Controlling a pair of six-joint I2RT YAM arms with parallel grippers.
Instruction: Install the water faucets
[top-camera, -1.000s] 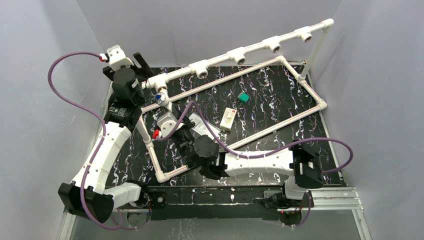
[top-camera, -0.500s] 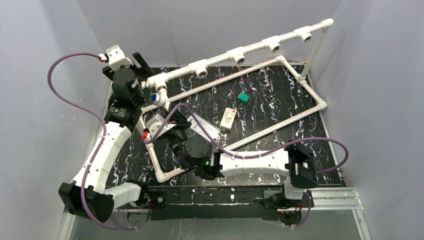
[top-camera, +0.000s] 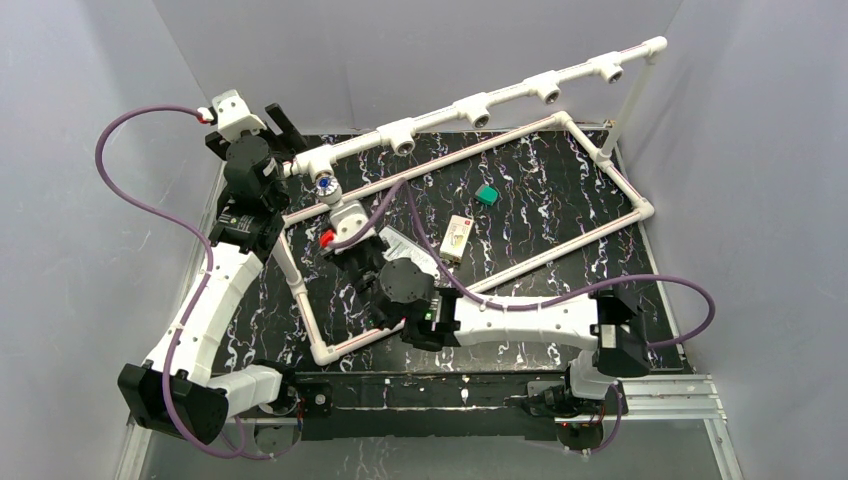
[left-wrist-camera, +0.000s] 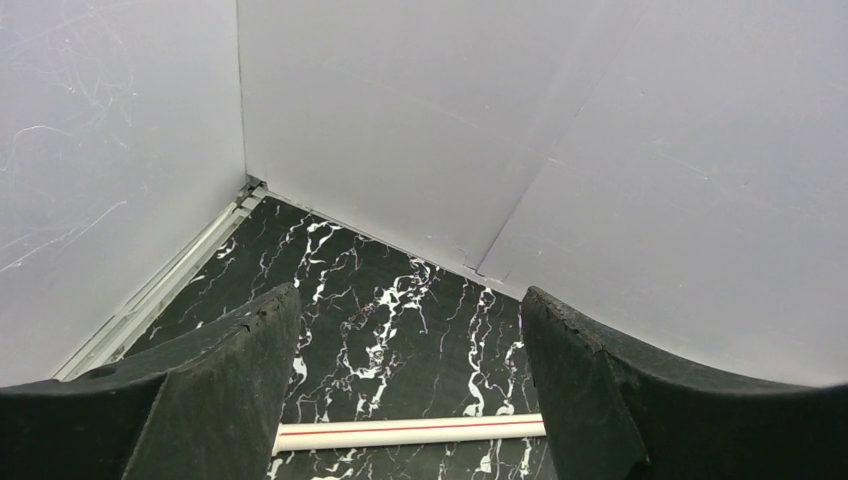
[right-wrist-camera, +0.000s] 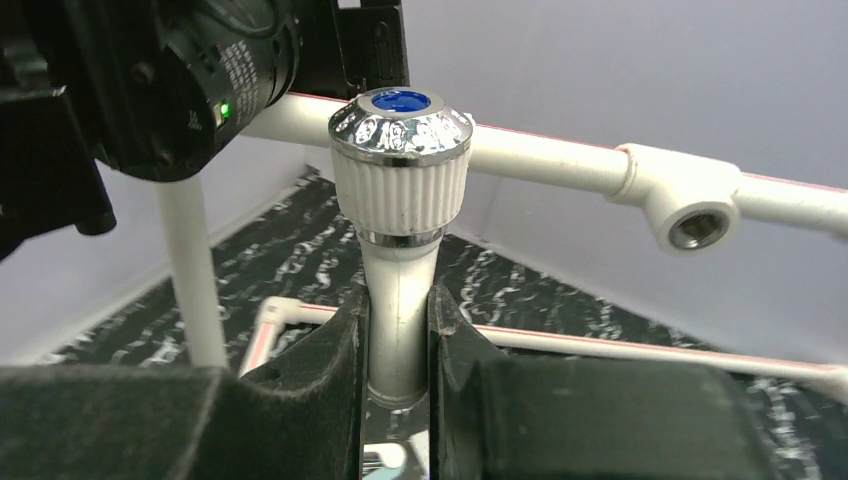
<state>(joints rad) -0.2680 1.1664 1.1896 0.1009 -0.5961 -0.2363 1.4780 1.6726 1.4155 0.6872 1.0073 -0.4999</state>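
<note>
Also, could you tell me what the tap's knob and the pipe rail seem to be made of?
On the tap, the knob looks like ribbed white plastic under a mirror-bright cap, probably chrome plating, with a blue centre. The pipe rail looks like smooth white plastic, slightly glossy; a thin red line runs along it.

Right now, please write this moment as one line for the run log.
left gripper: open, empty | right gripper: shut on water faucet, upright | place: near left end of pipe rail

White arms (top-camera: 205, 310), black joints (top-camera: 248, 160), purple cables (top-camera: 118, 132), black fingers (left-wrist-camera: 200, 400).
</note>
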